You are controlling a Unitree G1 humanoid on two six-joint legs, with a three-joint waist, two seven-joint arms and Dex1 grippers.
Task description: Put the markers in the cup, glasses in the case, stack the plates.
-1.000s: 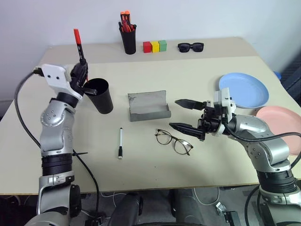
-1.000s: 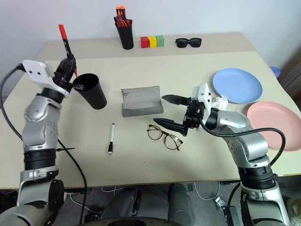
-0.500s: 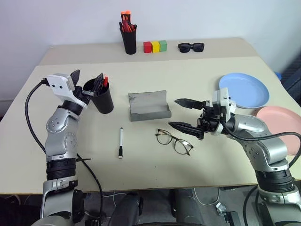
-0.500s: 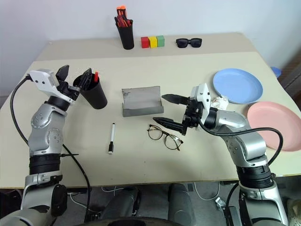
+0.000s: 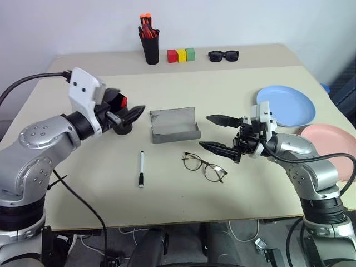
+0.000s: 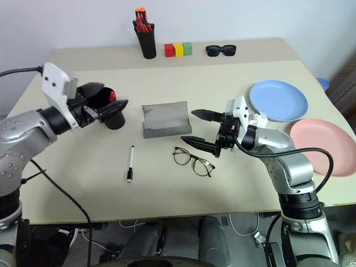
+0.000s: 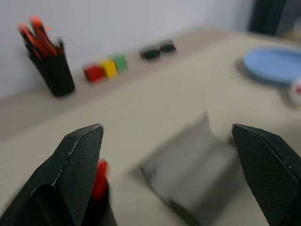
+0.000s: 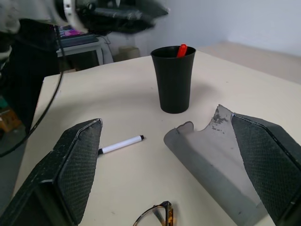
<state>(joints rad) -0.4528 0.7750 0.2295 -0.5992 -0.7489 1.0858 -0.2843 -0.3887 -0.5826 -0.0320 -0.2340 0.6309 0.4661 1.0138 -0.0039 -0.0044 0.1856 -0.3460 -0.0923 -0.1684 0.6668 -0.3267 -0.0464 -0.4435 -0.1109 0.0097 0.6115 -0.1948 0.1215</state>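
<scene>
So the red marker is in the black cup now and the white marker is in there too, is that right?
Only partly. The red marker is in the cup, but the white marker lies on the table in front of the grey case, as the left eye view shows.

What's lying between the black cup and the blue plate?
In the head views, the open grey case lies between the cup and the blue plate, along with the right gripper, hovering open above the glasses.
</scene>
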